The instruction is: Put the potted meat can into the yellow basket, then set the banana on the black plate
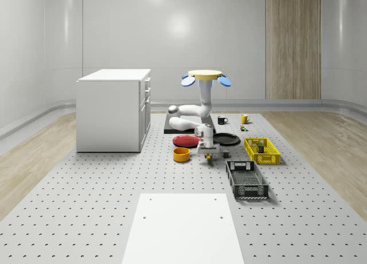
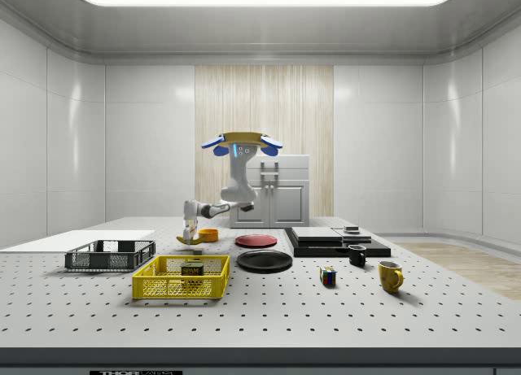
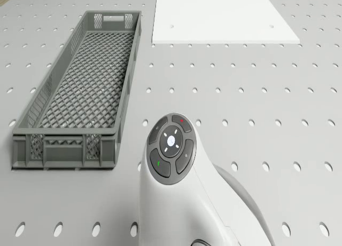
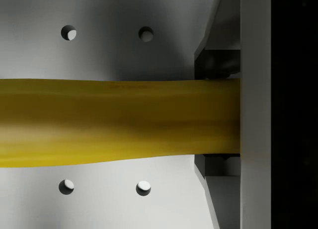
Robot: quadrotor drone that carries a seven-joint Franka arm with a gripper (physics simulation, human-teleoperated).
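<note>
A pale room with white wall panels holds a grey perforated table [image 1: 86,218], and everything here is placed against the yellow basket [image 1: 262,150] standing on it. The potted meat can [image 2: 193,269] already sits inside that basket. Just beyond the basket, toward the back wall, lies the black plate [image 1: 226,139], with a red plate [image 1: 186,140] beside it. Nearer the camera than the basket lies a grey mesh crate [image 1: 246,178], and a white board [image 3: 224,16] lies on the table past the crate's near end.

The drone [image 1: 206,76] hovers above the plates, on the whole-scene view's left of the basket, and its white arm reaches down and forward. The gripper [image 1: 209,156] hangs low between an orange bowl [image 1: 182,154] and the basket, its jaws pinching the banana [image 4: 119,122], which is lifted just off the table surface.
</note>
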